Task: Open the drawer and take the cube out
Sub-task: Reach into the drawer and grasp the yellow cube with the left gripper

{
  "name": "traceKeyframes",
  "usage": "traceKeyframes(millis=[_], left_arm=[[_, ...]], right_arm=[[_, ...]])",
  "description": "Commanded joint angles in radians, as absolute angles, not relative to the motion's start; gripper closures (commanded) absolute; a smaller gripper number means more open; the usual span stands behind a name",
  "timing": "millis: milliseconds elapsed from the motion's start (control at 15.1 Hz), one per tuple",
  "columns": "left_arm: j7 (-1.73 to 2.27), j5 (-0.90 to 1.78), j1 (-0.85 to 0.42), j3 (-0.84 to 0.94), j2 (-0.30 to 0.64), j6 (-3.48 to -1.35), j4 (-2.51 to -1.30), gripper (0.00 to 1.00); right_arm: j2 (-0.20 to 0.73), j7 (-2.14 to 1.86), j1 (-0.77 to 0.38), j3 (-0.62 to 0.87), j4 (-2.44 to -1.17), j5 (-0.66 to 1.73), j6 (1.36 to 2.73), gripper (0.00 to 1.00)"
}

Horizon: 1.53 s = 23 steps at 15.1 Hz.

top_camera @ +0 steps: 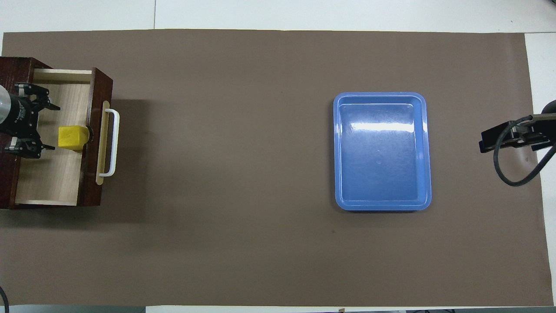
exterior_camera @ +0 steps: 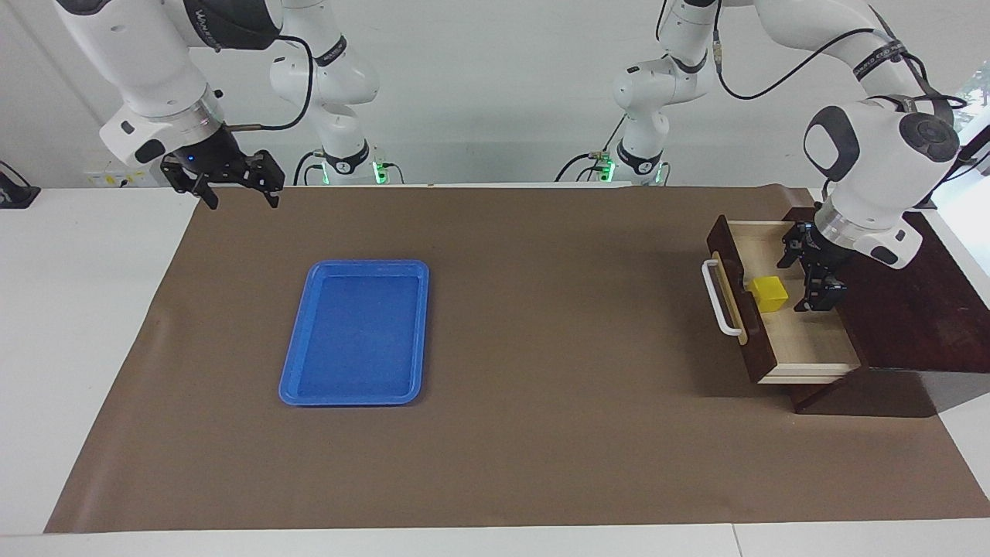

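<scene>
Now left jaws (exterior_camera: 807, 277) gape over cube (exterior_camera: 769, 294); drawer (exterior_camera: 800, 340) handle faces tray (exterior_camera: 356, 333).

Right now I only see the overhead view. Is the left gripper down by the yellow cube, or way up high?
Observer: Down low. The left gripper hangs inside the open drawer, fingers open, beside the cube but not touching it.
Operator: And the right gripper? I just see a black bit at the edge.
Observer: The right gripper hangs open, high in the air over the edge of the brown mat. That arm waits.
</scene>
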<state>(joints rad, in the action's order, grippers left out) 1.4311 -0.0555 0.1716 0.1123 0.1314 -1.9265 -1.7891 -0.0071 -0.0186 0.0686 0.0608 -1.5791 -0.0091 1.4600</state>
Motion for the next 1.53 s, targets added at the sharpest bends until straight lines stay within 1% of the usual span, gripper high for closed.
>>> traceKeyframes(millis=[0,199,332,930,997,1130,1196,1262,1329,1395,1462], left_arm=[[1.466,-0.043,0.19,0.118,0.094,-1.966,-1.859,0.0],[1.499,-0.043,0.189,0.118,0.077,-2.017,-1.908,0.0],[1.514,-0.043,0.187,0.118,0.072,-2.026,-1.92,0.0],[1.562,-0.043,0.176,0.12,0.071,-2.057,-1.94,0.13],[1.566,-0.043,0.175,0.12,0.071,-2.057,-1.94,0.16],[1.568,-0.043,0.176,0.12,0.072,-2.057,-1.939,0.28],[1.566,-0.043,0.176,0.12,0.072,-2.057,-1.939,0.41],[1.563,-0.043,0.175,0.12,0.072,-2.057,-1.939,0.59],[1.548,-0.043,0.175,0.12,0.072,-2.056,-1.936,0.93],[1.548,-0.043,0.175,0.121,0.074,-2.054,-1.931,1.0],[1.548,-0.043,0.175,0.121,0.075,-2.049,-1.927,1.0]], right_arm=[[-0.025,-0.04,0.087,0.074,-1.6,0.0,1.465,0.0],[-0.026,-0.04,0.087,0.074,-1.603,-0.002,1.465,0.0],[-0.026,-0.04,0.087,0.074,-1.603,-0.002,1.466,0.0],[-0.029,-0.038,0.087,0.072,-1.611,-0.002,1.466,0.0],[-0.031,-0.034,0.087,0.072,-1.614,-0.002,1.468,0.0],[-0.031,-0.035,0.087,0.072,-1.614,0.0,1.471,0.0],[-0.031,-0.035,0.087,0.072,-1.614,0.0,1.471,0.0],[-0.031,-0.035,0.087,0.072,-1.614,0.0,1.471,0.0],[-0.031,-0.035,0.087,0.072,-1.615,0.0,1.47,0.0],[-0.031,-0.035,0.087,0.072,-1.614,0.0,1.467,0.0],[-0.031,-0.035,0.087,0.072,-1.614,0.0,1.466,0.0]])
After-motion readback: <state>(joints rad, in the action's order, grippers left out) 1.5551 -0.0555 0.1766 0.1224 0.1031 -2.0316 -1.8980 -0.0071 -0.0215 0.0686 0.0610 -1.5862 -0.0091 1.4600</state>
